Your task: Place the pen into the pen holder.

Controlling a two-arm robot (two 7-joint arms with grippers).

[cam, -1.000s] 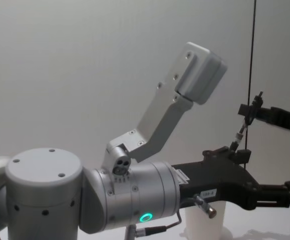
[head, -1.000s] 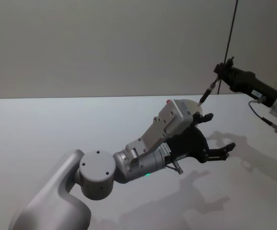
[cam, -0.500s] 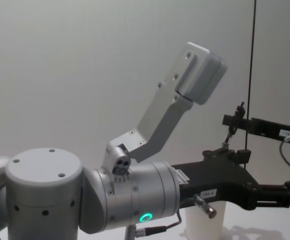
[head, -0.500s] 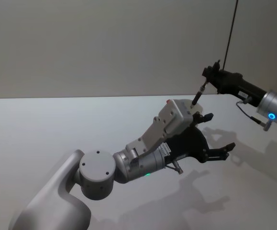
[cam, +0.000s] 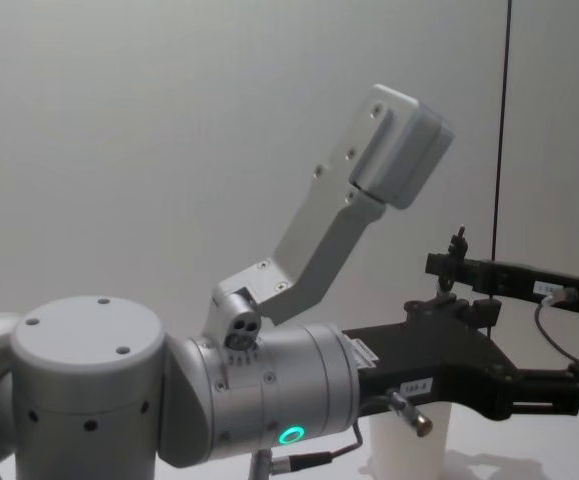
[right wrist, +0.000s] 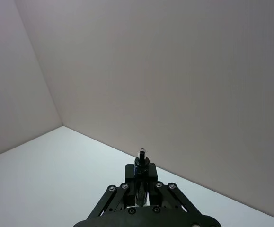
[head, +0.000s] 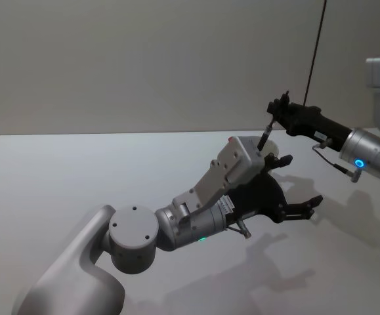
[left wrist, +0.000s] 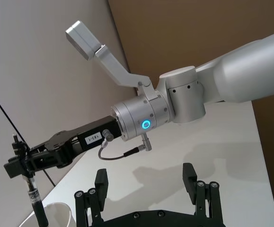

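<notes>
At the right of the head view the right gripper (head: 278, 113) reaches in from the right edge, clamped on the pen (head: 265, 136), which hangs down and slightly tilted from its fingers. The pen's lower end sits just above the cup (head: 274, 146), a sliver of whose white rim shows behind the left wrist's camera housing near frame centre. In the left wrist view the pen (left wrist: 36, 204) stands nearly upright at the lower left, with its lower part crossing the cup's rim (left wrist: 61, 207); whether the tip is already inside I cannot tell. The right gripper (left wrist: 19, 163) pinches the pen's upper end there, against the bare wall. The left gripper (head: 299, 187) lies low over the counter (head: 58, 177) right of centre, its fingers spread apart with nothing between them, the cup tucked just behind it. In the chest view the left arm crowds the lower frame, and the cup (cam: 409, 450) peeks out beneath the black gripper body at the bottom right, while the right gripper (cam: 449, 265) hovers above it at mid-right. The counter to the left of the arms is open, and the far edge meets the wall well behind the cup. A thin dark cable (head: 316, 46) runs down the wall at the upper right.
</notes>
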